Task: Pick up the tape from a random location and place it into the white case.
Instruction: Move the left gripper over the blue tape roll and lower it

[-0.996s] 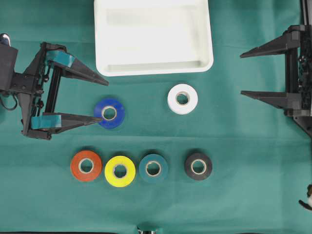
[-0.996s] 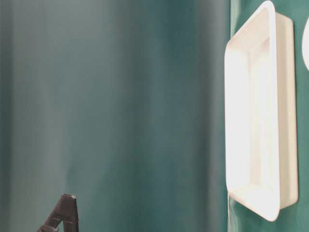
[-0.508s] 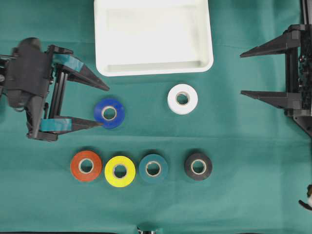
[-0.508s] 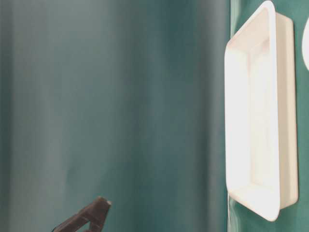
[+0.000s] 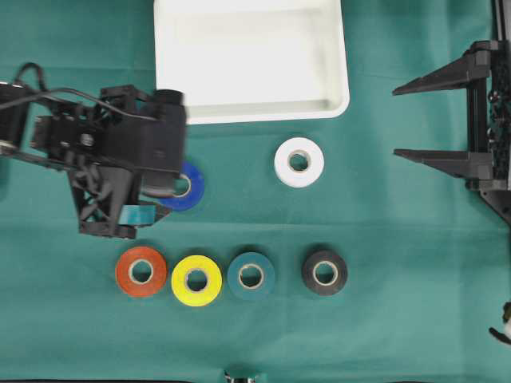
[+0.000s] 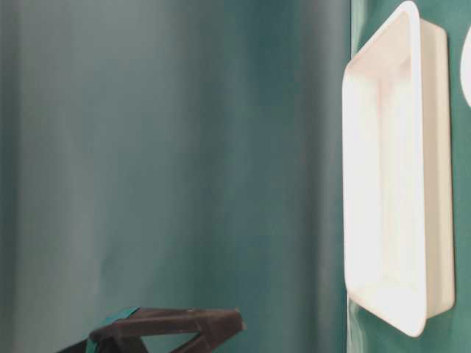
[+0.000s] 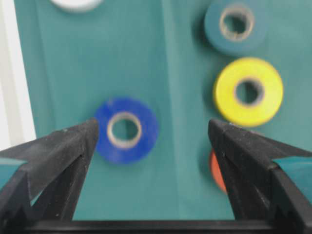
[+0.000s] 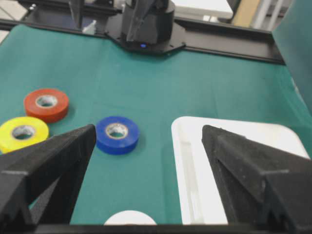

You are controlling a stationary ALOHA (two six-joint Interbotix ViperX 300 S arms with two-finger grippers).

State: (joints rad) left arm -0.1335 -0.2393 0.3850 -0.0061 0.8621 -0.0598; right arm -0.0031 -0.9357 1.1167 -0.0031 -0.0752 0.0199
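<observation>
Blue tape lies between the left end effector's wide-apart fingers, nearer one finger, untouched

In the overhead view the case sits at the top centre of the surface, with one tape roll just below its lower right corner. Left of that roll, the left end effector hangs over another roll. Four rolls lie in a row across the lower middle, and the right end effector stands at the right edge.
</observation>
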